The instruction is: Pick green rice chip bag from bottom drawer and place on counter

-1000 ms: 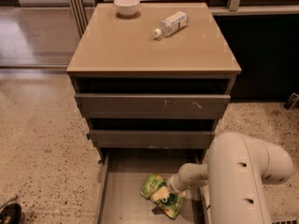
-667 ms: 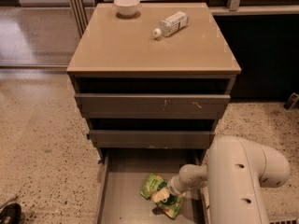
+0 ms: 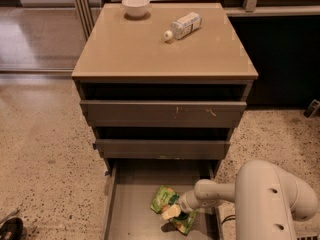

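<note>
The green rice chip bag lies crumpled on the grey floor of the open bottom drawer, right of its middle. My gripper reaches in from the right on the white arm and sits right on the middle of the bag, covering part of it. A second green part of the bag shows below the gripper. The tan counter is the top of the cabinet, high above the drawer.
A white bowl stands at the counter's back left and a clear plastic bottle lies at its back middle. The two upper drawers are slightly open. The speckled floor surrounds the cabinet, with a dark shoe at bottom left.
My gripper has moved a little down and left onto the bag. The bag has stayed in about the same place in the drawer.
</note>
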{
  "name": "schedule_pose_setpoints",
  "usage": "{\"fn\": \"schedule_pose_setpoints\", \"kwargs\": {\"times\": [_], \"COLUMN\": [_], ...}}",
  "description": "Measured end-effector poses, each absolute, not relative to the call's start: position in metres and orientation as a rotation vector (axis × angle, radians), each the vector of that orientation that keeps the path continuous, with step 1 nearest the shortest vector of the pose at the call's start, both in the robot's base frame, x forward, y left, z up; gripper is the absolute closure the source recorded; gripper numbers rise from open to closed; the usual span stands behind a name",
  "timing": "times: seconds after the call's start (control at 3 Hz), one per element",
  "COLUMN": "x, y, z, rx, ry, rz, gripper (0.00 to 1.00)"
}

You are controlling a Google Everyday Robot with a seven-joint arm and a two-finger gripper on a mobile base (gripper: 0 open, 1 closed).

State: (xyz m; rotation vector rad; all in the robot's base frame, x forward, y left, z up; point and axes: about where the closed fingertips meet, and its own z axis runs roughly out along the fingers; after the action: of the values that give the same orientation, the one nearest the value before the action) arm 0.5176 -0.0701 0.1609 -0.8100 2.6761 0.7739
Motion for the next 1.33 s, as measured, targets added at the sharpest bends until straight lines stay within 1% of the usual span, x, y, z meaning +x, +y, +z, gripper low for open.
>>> {"fn": "schedule_pose_setpoints", "kwargs": {"times": [0.33,1.0,1.33], "x": [0.518,0.529,0.529], "y": [-0.070,-0.067,-0.067], "z": [0.161,0.134,0.134], "rx": [-0.810,-0.720,-0.720], "ry": [2.676,2.814,2.814], "rz": [0.774,0.590,0.590], "gripper": [0.00,0.00,0.00]}}
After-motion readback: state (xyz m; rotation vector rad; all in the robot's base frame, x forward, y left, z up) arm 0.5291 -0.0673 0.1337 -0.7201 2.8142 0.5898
